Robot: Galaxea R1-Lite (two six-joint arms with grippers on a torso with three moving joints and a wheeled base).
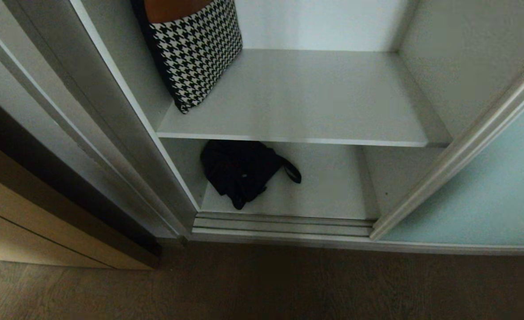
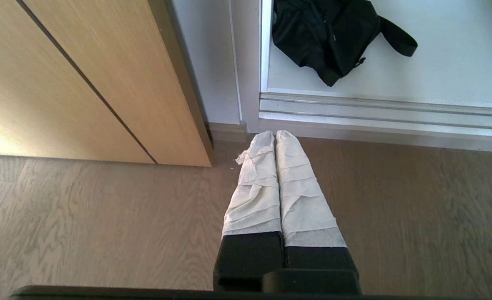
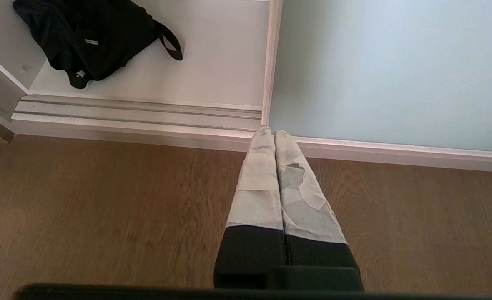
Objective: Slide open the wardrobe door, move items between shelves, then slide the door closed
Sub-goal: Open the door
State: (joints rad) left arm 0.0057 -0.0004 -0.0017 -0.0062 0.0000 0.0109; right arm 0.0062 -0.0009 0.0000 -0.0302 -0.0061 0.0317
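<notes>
The sliding wardrobe door (image 1: 479, 195) stands open at right. A black bag (image 1: 240, 173) lies on the bottom shelf (image 1: 328, 195), apparently slumped; the houndstooth piece (image 1: 195, 53) leans above. Left gripper (image 2: 274, 134) and right gripper (image 3: 269, 132) hang over floor (image 1: 262, 284), fingers pressed together.

Two shelves (image 1: 315, 93), one black bag (image 1: 240, 171), one houndstooth piece (image 1: 195, 53), one sliding door (image 1: 488, 195)

A wood-grain floor (image 1: 262, 284) in mid brown fills the head view from 4 to 8 o'clock. At 9 o'clock stands a tan wooden panel (image 1: 17, 222) with a thin dark seam, meeting the floor. Beside it toward the centre rises a pale grey wardrobe side frame (image 1: 89, 115). Light is soft and dim here, brighter on the panel in the left wrist view.
</notes>
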